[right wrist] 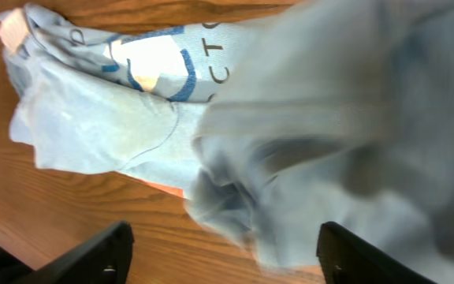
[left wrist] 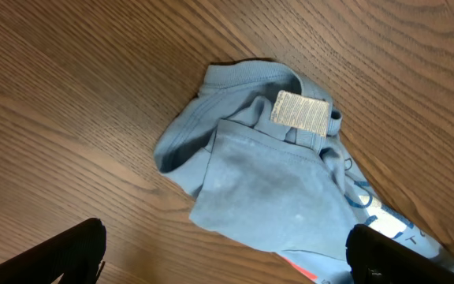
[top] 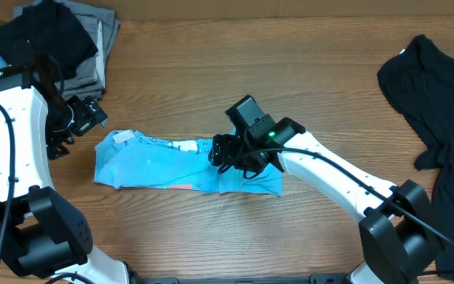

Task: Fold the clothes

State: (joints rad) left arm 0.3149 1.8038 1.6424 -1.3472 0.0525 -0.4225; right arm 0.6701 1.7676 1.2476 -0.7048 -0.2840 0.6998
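Right gripper [right wrist: 225, 256] spread wide over bunched T-shirt [top: 150, 166]. Left gripper [left wrist: 227, 260] spread wide, empty, near it. Risk: closing pinches several layers, dragging fold askew.

A wooden table [top: 290, 63] carries a pile of grey folded garments [top: 103, 51] under a black cloth [top: 46, 35] at one corner, and a black garment [top: 440, 95] at the opposite edge

Soft matt cotton T-shirt [top: 164, 164] lies on smooth, grained wooden table [top: 235, 71].

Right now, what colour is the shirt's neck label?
Cream, against the light blue shirt; the label shows best in the left wrist view.
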